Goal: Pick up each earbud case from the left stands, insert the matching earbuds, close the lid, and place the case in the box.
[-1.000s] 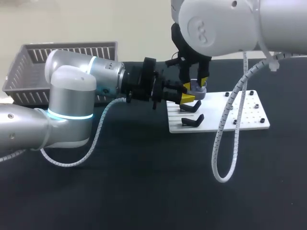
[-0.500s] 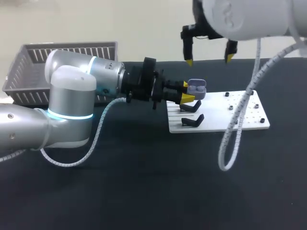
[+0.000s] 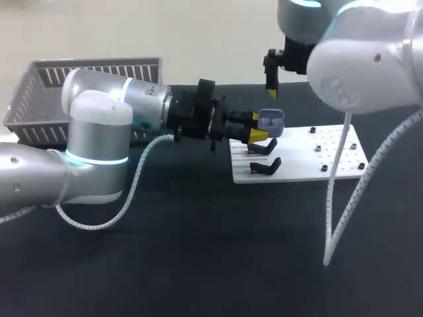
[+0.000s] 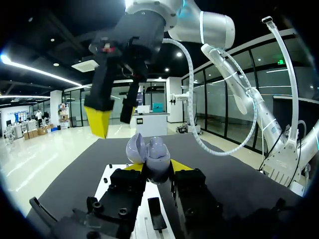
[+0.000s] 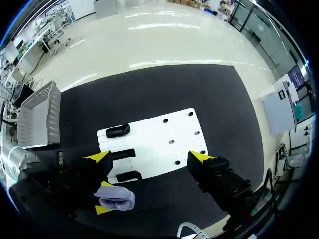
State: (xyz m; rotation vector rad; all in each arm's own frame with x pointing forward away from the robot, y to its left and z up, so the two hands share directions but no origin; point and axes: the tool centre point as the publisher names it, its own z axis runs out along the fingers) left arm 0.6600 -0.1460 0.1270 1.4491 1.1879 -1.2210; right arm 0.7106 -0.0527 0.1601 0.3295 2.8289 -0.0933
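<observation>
Holding the earbud case (image 3: 270, 121) from two sides, the left claw (image 3: 256, 127) has both yellow tips pressed on the lower shell. Lid stands open, tilted back. The case hangs over the 12 o'clock edge of the white board (image 3: 330, 155). Black stands (image 3: 266, 165) sit on the board at 6 o'clock from the case. The right claw (image 5: 149, 157) hangs above, at 12 o'clock from the case, fingers spread wide with nothing between them. A grey basket (image 3: 39, 86) is at 10 o'clock on the tabletop (image 3: 198, 264), well apart from the case.
</observation>
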